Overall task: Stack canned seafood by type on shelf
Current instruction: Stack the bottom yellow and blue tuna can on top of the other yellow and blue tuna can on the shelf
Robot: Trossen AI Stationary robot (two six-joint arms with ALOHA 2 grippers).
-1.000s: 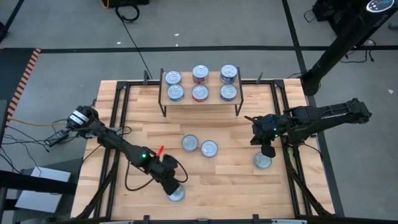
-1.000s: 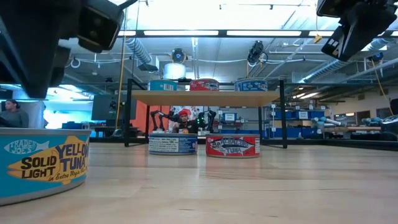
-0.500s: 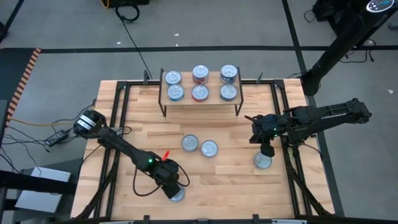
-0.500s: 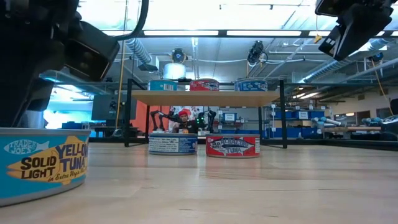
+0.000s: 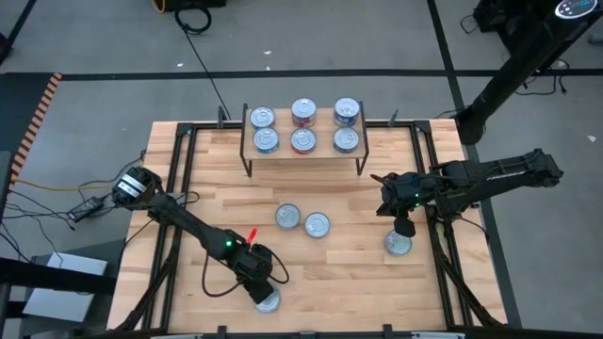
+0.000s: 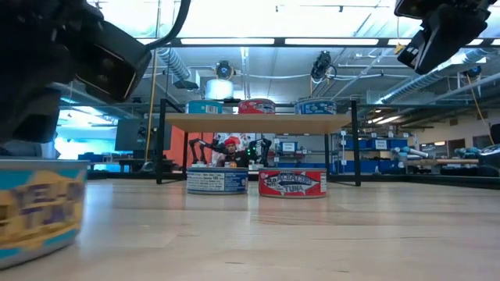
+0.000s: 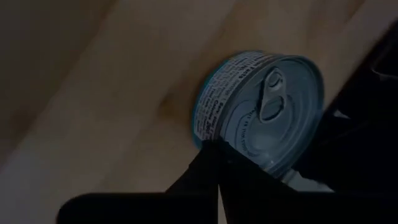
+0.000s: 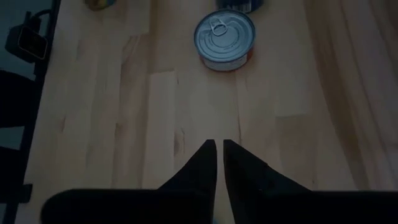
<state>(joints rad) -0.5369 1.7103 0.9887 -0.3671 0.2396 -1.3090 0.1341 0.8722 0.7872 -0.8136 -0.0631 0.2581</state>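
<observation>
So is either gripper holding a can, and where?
Nothing is held. The left gripper is shut against the tuna can rim; the right gripper hangs empty.

One camera hangs above, looking straight down on the whole bench (image 5: 377, 188). Another sits at bench-top level, facing across to the shelf (image 6: 258, 122) and the room behind; both share the shelf (image 5: 303, 141). The left wrist camera is close over a blue-labelled tin (image 7: 261, 109). The right wrist camera looks down on bare planks and a red-labelled tin (image 8: 224, 38).

A blue-labelled tin (image 7: 261, 106) is lying flat on the wooden table (image 7: 93, 93), its pull-tab lid showing, with the closed left gripper (image 7: 219, 163) pressing against its rim.
</observation>
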